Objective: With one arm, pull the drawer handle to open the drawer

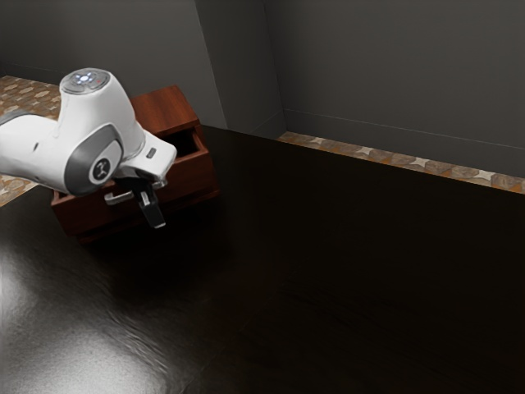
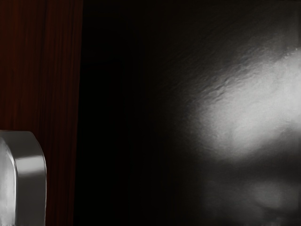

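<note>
A red-brown wooden cabinet (image 1: 168, 111) stands at the table's far left in the exterior view. Its drawer (image 1: 176, 176) is slid partly out, with a dark gap (image 1: 197, 144) showing behind the front panel. A silver handle (image 1: 119, 198) sits on the drawer front. My black gripper (image 1: 152, 213) hangs just in front of the drawer, right beside the handle's end and pointing down at the table. In the wrist view the rounded end of the silver handle (image 2: 21, 181) lies off to one side of my hand, against the wood-grain drawer front (image 2: 40, 70).
The dark glossy table (image 1: 328, 271) stretches from the drawer toward the exterior view's right and front, and its sheen shows in the wrist view as the table (image 2: 235, 113). Grey walls and a patterned floor strip (image 1: 410, 160) lie behind.
</note>
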`<state>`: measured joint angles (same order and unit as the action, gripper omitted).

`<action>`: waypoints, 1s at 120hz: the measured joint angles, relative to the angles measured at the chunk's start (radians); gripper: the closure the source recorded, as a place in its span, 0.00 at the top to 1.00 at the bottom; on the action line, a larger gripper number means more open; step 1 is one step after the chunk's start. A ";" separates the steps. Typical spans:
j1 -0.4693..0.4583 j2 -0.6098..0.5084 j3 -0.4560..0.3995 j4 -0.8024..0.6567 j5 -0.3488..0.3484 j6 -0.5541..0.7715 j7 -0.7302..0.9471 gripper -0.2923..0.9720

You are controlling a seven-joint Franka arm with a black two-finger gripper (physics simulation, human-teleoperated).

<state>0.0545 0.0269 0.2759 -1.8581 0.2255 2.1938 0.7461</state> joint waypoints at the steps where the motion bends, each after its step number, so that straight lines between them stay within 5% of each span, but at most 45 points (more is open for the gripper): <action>1: -0.001 -0.001 0.000 -0.002 0.000 0.000 0.000 0.76; 120: -0.076 -0.196 0.000 -0.180 0.052 0.003 -0.007 0.75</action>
<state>-0.0216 -0.1691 0.2762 -2.0379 0.2774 2.1963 0.7393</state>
